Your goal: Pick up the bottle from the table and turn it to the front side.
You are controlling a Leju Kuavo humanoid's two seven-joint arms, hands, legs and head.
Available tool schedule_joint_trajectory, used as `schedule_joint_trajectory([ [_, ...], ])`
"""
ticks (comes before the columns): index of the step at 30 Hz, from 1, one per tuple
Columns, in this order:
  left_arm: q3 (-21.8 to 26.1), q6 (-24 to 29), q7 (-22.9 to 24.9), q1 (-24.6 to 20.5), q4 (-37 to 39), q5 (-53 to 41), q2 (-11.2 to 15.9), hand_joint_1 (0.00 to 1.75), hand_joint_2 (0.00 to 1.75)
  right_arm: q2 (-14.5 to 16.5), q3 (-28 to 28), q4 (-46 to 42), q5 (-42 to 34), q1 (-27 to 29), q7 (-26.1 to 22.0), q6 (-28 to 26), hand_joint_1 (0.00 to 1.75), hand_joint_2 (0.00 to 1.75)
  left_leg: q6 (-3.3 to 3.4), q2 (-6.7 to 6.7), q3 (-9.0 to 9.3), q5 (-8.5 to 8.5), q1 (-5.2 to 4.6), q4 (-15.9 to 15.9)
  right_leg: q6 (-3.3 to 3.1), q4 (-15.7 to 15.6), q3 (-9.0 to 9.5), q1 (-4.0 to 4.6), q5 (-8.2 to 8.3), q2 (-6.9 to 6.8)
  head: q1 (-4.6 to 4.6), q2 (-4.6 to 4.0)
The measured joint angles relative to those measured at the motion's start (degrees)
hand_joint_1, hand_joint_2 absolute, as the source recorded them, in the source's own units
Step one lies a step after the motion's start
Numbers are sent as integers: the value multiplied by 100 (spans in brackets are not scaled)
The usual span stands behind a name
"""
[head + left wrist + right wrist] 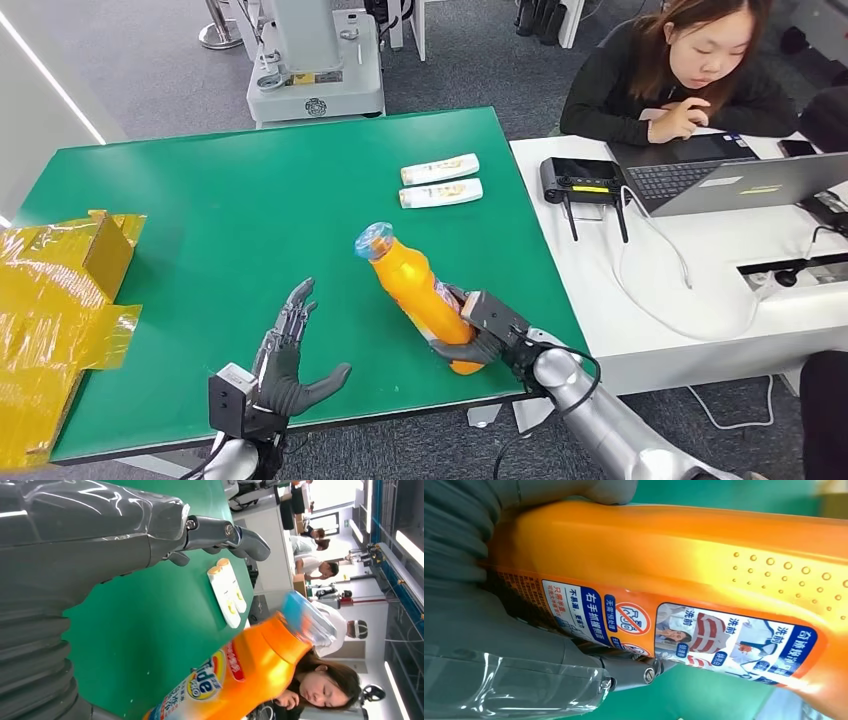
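My right hand [478, 330] clamps the tilted orange plastic bottle's [420, 290] base, its blue cap leaning toward my left hand [288, 362], whose fingers [296, 312] are spread apart.

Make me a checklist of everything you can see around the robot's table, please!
Surface: green table, with a white desk beside it.
Job's things: orange bottle, blue cap away from the robot, tilted, held low on its body by the right hand; its printed label faces that hand's wrist camera.
Clutter: two white tubes lying side by side; yellow cardboard box at the table's left edge.
Hands: left hand open, holding nothing, beside the bottle.
Cables: a white cable runs across the desk; a black cable loops at the right wrist.
Surroundings: a person at a laptop, a black box with antennas, a white machine base behind the table.
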Motion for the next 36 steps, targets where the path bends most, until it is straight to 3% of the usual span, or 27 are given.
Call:
schedule_joint_trajectory([
  [4,90,-591,140,-27,-1,415,-4,0,175,141,-342,-292,-292,380,-255,-234,175,175,0,-2,-19,1,-1,0,-1,1,-16,0,0,-3,-1,0],
  [12,188,-741,196,-77,-1,538,-8,0,175,247,-590,-546,-323,633,-273,-290,175,175,0,-3,-51,0,-1,1,-1,0,-48,-1,-2,-3,1,0],
  [16,216,-1163,469,-176,40,881,-5,0,175,297,-664,-602,-354,634,-327,-396,175,175,1,-5,-69,3,-1,1,-1,1,-63,-1,-1,-5,1,0],
  [20,234,-1828,1043,-768,335,1400,8,0,175,431,-698,-647,-338,379,-381,-503,175,175,2,-16,-119,39,-2,2,-6,8,-108,-1,20,-16,-1,0],
  [24,240,-2680,1846,-1569,850,2231,-81,0,175,681,-649,-627,-42,-225,-399,-635,175,175,-2,-20,-151,69,-2,5,-9,13,-146,-1,42,-20,-1,0],
  [30,166,-2930,2368,-2533,1605,2680,-301,0,175,957,-430,-628,268,-728,-252,-862,175,175,-3,-29,-162,73,-2,6,-8,15,-152,-1,43,-31,-1,0],
  [36,-25,-2989,2335,-3134,2121,2915,-377,0,175,1088,-323,-492,237,-1098,-317,-1006,175,175,-3,-31,-175,73,-2,7,-7,15,-164,-2,43,-32,0,0],
])
